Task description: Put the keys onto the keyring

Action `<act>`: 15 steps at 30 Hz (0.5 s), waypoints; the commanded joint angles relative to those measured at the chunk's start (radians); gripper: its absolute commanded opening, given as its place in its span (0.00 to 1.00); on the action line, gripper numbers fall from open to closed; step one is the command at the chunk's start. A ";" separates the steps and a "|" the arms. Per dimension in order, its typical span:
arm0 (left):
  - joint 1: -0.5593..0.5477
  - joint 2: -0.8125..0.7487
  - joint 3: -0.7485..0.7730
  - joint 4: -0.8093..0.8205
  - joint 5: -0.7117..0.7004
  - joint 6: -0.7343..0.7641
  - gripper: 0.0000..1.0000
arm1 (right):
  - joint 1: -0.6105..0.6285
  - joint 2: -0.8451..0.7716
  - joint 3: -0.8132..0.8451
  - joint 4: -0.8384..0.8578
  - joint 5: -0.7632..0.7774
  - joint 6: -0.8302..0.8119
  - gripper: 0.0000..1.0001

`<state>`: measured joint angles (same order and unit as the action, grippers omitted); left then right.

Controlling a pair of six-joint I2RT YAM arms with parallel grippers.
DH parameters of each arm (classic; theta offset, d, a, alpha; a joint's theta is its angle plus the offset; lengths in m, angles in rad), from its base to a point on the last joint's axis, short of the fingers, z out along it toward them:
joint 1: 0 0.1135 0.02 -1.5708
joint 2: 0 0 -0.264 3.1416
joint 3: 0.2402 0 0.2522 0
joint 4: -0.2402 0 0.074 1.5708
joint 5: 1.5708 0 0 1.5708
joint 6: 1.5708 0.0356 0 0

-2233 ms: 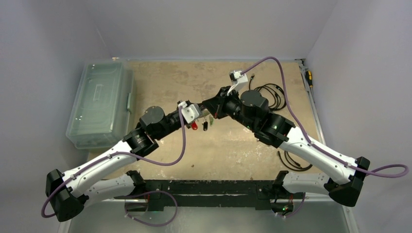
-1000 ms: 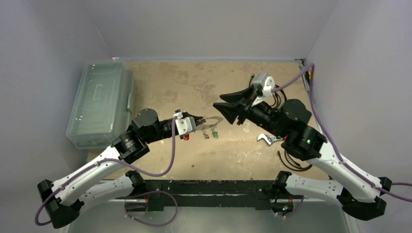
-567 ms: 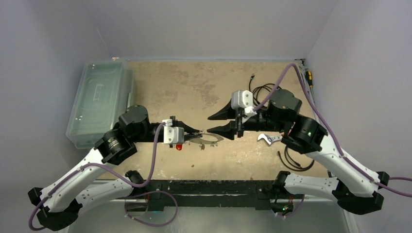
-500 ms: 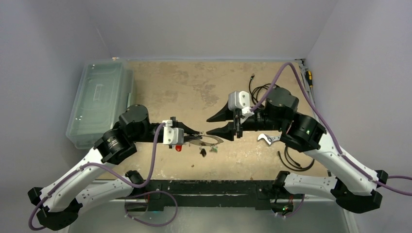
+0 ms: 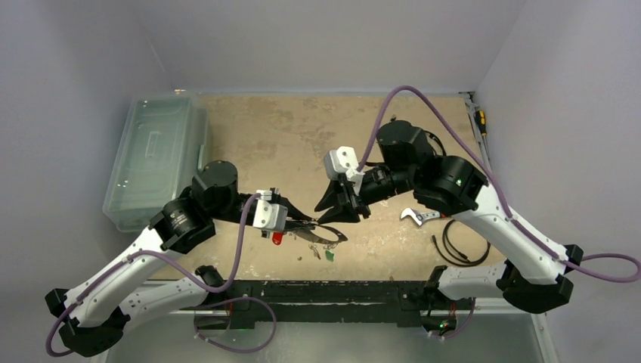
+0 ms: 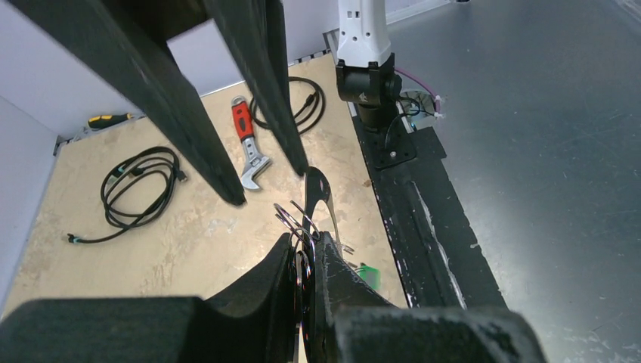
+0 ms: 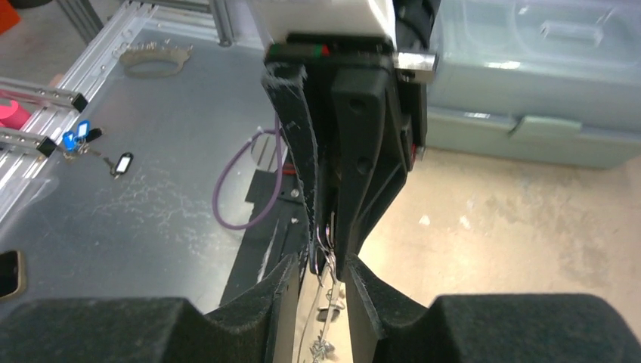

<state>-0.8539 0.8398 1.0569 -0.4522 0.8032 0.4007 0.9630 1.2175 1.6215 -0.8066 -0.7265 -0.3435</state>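
My left gripper (image 5: 293, 221) is shut on the near-left end of the keyring (image 5: 326, 233), a pale thin oval loop held well above the table. In the left wrist view (image 6: 306, 246) small wire rings sit pinched between its fingers and the loop (image 6: 316, 193) sticks out ahead. A red key (image 5: 277, 238) hangs under the left gripper. A green key (image 5: 329, 255) and a dark key (image 5: 314, 252) hang from the loop. My right gripper (image 5: 344, 206) is open, its fingers either side of the loop's thin rim (image 7: 330, 299); its view (image 7: 321, 276) faces the left gripper.
A clear lidded plastic bin (image 5: 155, 162) stands at the left edge. A red-handled silver wrench (image 5: 418, 216) lies right of the grippers and also shows in the left wrist view (image 6: 246, 147). Black coiled cables (image 5: 453, 246) lie to the right. The black base rail (image 5: 325, 291) runs along the near edge.
My right gripper has swung nearer and up, and its open fingers now straddle the loop. The left gripper with the loop has shifted slightly nearer, and the green and dark keys hang nearer too.
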 commanded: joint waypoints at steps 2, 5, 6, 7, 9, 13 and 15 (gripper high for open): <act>-0.005 0.005 0.055 0.028 0.058 -0.014 0.00 | 0.000 0.043 0.056 -0.099 -0.024 -0.055 0.30; -0.004 0.006 0.056 0.030 0.063 -0.017 0.00 | 0.000 0.056 0.057 -0.100 -0.015 -0.063 0.30; -0.005 0.006 0.054 0.031 0.063 -0.018 0.00 | 0.000 0.059 0.059 -0.103 -0.016 -0.066 0.30; -0.004 0.007 0.055 0.031 0.063 -0.020 0.00 | 0.000 0.062 0.060 -0.106 -0.017 -0.070 0.30; -0.005 0.008 0.052 0.030 0.064 -0.021 0.00 | 0.000 0.067 0.063 -0.109 -0.020 -0.073 0.27; -0.004 0.008 0.050 0.030 0.064 -0.024 0.00 | 0.000 0.071 0.057 -0.110 -0.024 -0.077 0.23; -0.005 0.011 0.052 0.031 0.064 -0.026 0.00 | 0.000 0.068 0.050 -0.099 -0.022 -0.077 0.24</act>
<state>-0.8539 0.8528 1.0634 -0.4576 0.8307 0.3847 0.9630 1.2907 1.6417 -0.9127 -0.7296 -0.4023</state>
